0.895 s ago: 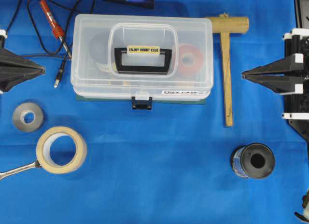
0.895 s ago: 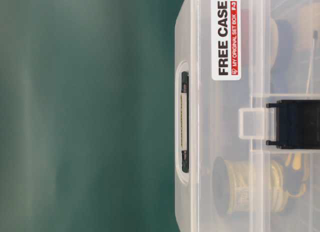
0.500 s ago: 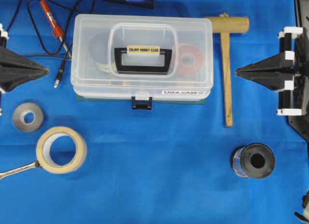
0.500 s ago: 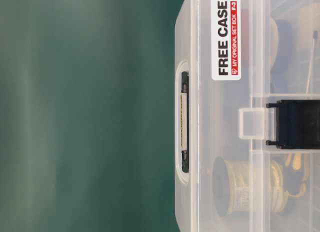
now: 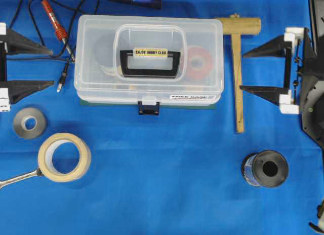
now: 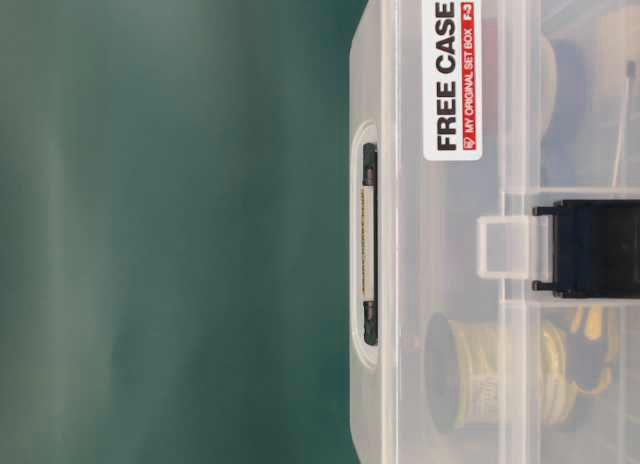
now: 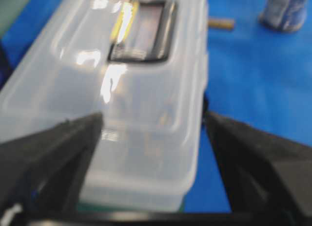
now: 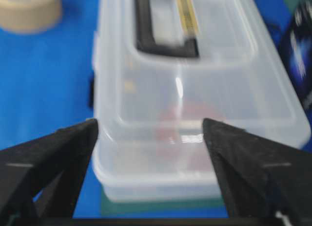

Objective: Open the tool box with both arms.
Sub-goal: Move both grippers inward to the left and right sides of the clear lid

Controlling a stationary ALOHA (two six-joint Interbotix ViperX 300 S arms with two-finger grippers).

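Both grippers' jaws spread wide — left gripper [image 5: 50,68]; right gripper [image 5: 242,70] — flanking tool box [image 5: 149,63].

The tool box [image 5: 149,60] is showing glossy translucent plastic, catching glare ahead of the left gripper [image 5: 50,68], whose fingers are looking matt black. Beside the right gripper [image 5: 242,71], a mallet [image 5: 237,57] is showing bare, dull wood.
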